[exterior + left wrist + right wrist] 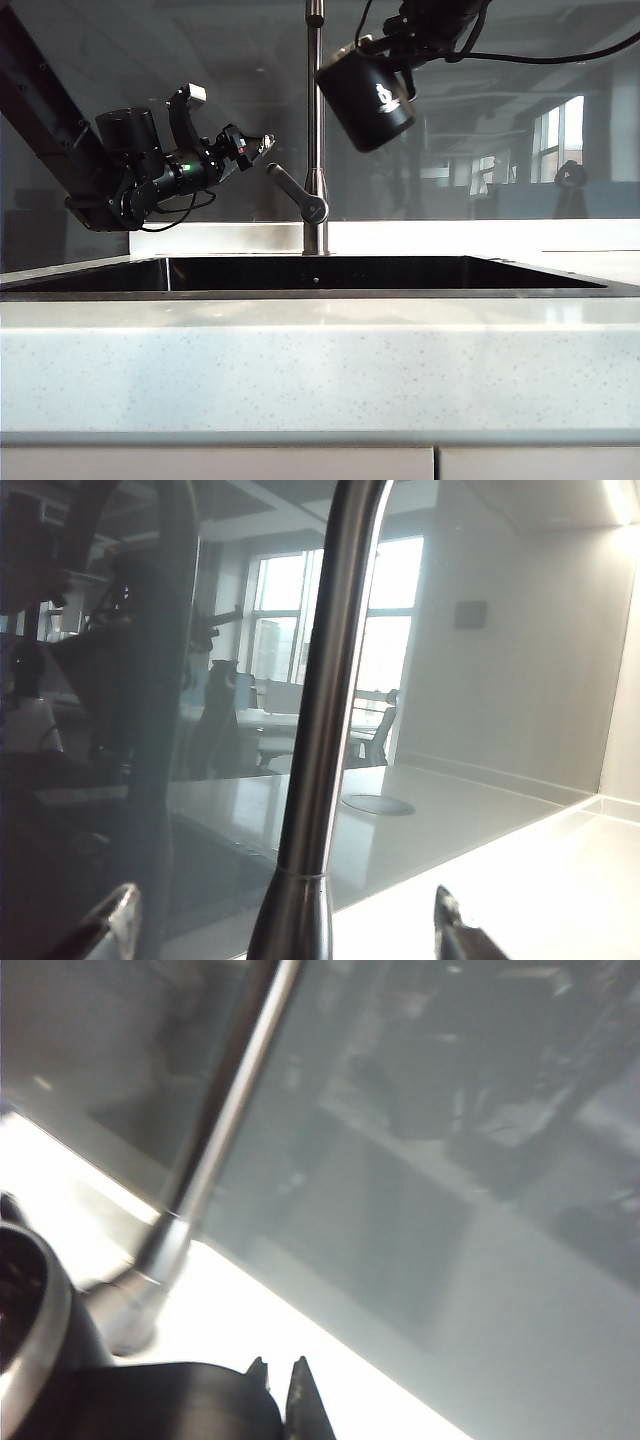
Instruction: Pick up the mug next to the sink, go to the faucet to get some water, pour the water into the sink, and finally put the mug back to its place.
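Sink [90, 278]: wide dark basin sunk in the pale speckled counter.
Faucet [316, 120]: slim steel pipe rising behind the basin, lever [297, 193] angled low left.
Mug [366, 98]: black, tilted, high beside the pipe's right.
Right gripper [278, 1380]: fingers pressed together, pinching the mug.
Left gripper [285, 930]: fingers spread, short of the faucet stem near the lever.

Matte black mug [366, 100] with small white cup logo, silver rim [35, 1340]. Brushed-steel faucet [315, 130], grey lever. Dark, near-black sink [320, 272] edged by thin metal rim. White speckled countertop [320, 370], pale cabinet fronts below. Black left gripper [262, 146], red and green spots near wrist; black right gripper [282, 1380]. Grey-tinted glass backsplash [200, 60].
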`<state>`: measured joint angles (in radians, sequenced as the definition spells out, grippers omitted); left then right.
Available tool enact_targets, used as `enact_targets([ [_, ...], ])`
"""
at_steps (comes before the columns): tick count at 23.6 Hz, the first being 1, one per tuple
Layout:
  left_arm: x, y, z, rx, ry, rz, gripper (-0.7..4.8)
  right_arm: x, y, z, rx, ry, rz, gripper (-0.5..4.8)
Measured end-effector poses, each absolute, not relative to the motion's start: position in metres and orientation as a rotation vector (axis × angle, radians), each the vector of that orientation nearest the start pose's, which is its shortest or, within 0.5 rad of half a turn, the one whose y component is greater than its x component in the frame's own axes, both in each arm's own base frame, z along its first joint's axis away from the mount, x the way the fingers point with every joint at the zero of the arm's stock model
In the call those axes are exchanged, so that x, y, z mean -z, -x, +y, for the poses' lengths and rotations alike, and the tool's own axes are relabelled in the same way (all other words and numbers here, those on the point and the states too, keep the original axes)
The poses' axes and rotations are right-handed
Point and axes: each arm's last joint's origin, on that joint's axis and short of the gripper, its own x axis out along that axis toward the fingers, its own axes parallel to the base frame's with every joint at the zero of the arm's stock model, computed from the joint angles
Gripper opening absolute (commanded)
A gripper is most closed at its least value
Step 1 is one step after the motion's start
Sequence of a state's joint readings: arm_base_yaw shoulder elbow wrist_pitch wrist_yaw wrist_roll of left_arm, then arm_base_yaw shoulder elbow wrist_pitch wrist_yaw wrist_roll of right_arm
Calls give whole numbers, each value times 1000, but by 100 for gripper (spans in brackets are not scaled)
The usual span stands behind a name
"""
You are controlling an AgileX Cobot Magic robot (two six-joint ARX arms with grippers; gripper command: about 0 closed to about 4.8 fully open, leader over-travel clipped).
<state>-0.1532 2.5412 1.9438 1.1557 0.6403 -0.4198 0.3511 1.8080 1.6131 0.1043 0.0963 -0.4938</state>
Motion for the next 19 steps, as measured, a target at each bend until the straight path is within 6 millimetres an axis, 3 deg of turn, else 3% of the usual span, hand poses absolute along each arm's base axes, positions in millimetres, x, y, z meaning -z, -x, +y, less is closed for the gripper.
enact_targets([
  [7, -213, -542, -101, 872, 250, -384, 371, -365, -399, 154, -145, 816, 34, -1],
  [13, -213, -542, -101, 873, 250, -384, 371, -366, -391, 171, -100, 1201, 37, -1],
  [19, -213, -542, -101, 873, 250, -384, 371, -366, -391, 170, -71, 1267, 56, -1],
])
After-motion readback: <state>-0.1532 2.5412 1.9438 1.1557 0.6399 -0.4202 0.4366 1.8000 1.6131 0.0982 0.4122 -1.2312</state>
